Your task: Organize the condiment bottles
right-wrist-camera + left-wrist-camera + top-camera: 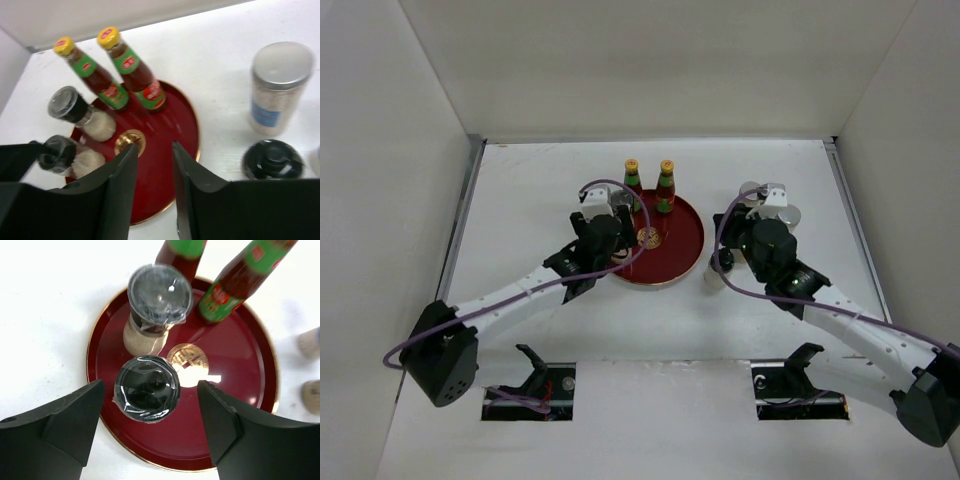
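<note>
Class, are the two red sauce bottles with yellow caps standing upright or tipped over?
Upright. Both red bottles stand on the red tray, yellow caps on top.

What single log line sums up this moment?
left gripper open over near jar | right gripper partly open, empty | tray also holds far jar, two sauce bottles | shaker, loose jar off tray

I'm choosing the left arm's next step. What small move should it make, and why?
Probably lift the left gripper straight up. Its fingers stand open, clear of the near jar on both sides, and that jar stands on the tray, so a straight rise seems least likely to knock it.
</note>
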Action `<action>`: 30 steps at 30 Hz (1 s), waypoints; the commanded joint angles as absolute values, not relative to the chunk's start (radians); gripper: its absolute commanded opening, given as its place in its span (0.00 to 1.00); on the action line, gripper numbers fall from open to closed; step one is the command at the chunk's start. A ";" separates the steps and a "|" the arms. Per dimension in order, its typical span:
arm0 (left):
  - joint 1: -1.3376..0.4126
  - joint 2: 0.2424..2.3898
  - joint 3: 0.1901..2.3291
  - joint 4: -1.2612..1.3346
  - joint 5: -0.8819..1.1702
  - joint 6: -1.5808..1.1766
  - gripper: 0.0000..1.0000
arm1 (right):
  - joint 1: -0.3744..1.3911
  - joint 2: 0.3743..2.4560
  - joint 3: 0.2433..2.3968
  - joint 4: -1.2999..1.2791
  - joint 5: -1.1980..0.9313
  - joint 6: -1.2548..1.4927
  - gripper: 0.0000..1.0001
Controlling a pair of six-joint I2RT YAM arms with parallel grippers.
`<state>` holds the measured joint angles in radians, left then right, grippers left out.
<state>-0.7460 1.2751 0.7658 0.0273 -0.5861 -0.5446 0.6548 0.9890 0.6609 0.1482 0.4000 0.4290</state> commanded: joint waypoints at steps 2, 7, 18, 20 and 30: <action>-0.752 1.102 0.686 0.179 -0.587 -0.531 0.71 | 0.665 0.950 0.738 -0.033 0.543 0.408 0.47; -0.740 0.935 0.560 0.274 -0.578 -0.541 0.62 | 0.748 0.913 0.758 -0.256 0.647 0.455 0.94; -0.667 0.778 0.328 0.475 -0.578 -0.629 0.52 | 0.775 1.011 0.764 -0.399 0.571 0.578 0.99; -0.656 0.790 0.310 0.495 -0.571 -0.640 0.52 | 0.775 1.051 0.767 -0.358 0.551 0.574 0.99; -0.611 0.821 0.249 0.623 -0.525 -0.652 0.53 | 0.760 1.193 0.784 -0.294 0.546 0.597 0.72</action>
